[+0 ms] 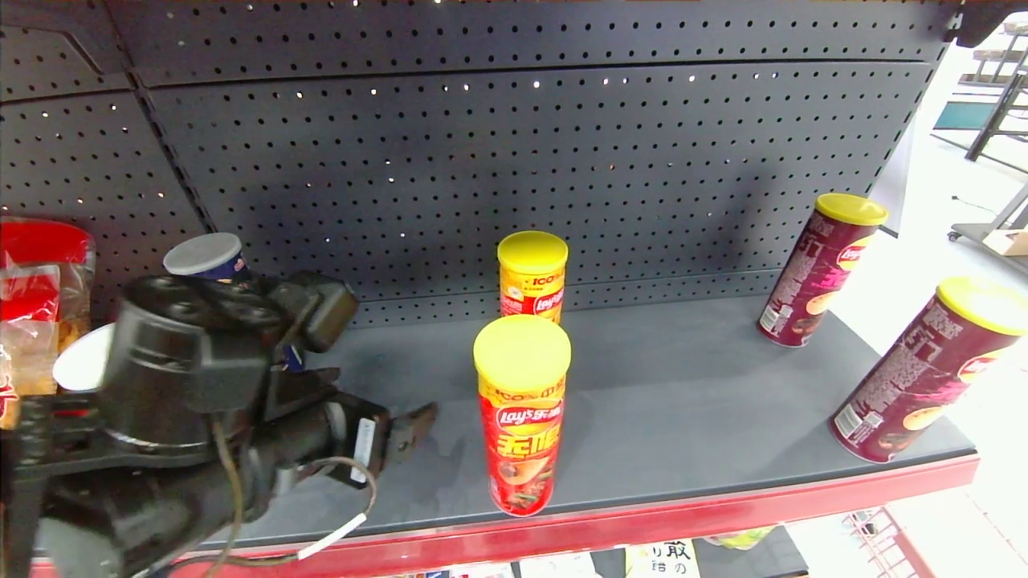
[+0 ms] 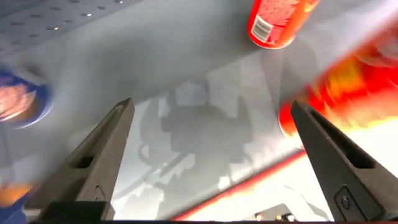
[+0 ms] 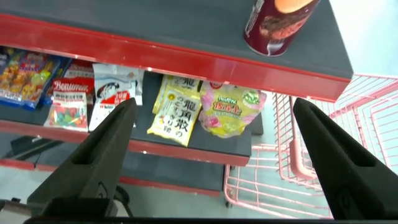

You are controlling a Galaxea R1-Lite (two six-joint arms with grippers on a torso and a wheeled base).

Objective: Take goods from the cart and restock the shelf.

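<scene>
Grey shelf (image 1: 658,401) (red-edged) sits beneath the released left claw (image 2: 211,104); right claw (image 3: 214,102) released too.

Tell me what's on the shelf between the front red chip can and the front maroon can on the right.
Nothing. In the head view, the grey shelf lies bare between the front red can and the front maroon can.

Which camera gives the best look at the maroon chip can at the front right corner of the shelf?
The head view: the maroon chip can shows there from yellow lid to base, standing near the shelf's red front edge. The right wrist view catches only its lower end.
</scene>
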